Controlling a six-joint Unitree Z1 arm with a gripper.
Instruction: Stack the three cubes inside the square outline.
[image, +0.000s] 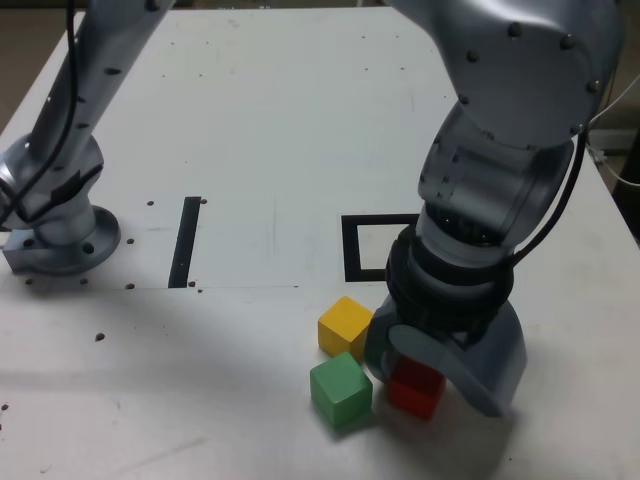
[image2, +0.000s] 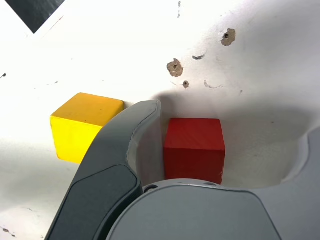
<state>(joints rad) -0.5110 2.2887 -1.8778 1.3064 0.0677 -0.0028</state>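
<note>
The counter carried everything near its front edge. The arm hung over that edge, its pincer pointing down with jaws spread either side of the red cube. One jaw stood just beside the cube with a thin gap showing; the other stood well clear, so nothing looked gripped yet. The outline lay just behind, toward the counter's middle, empty. The green cube and yellow cube sat beside the red one, on the exterior view's left.
</note>
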